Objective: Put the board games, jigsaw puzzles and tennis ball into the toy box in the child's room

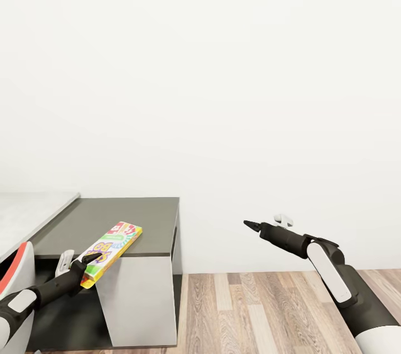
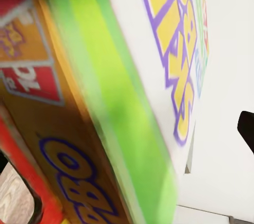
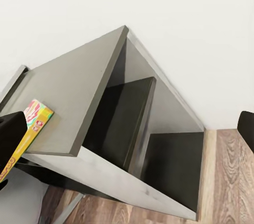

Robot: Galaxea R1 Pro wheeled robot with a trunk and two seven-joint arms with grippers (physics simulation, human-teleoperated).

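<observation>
Left tool (image 1: 83, 265) grips the yellow board game (image 1: 111, 245); its green edge (image 2: 121, 102) shows up close.

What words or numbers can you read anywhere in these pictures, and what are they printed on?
"BO": large purple-outlined yellow letters on the face of the yellow board game held in the left tool, over the dark grey side unit.
"SKIP": the partly cut-off yellow letters on that face, read from the left wrist view.
"BO": blue letters on the box's orange edge.
Small print on its red patches is too blurred to read.
Nothing else bears text.
</observation>
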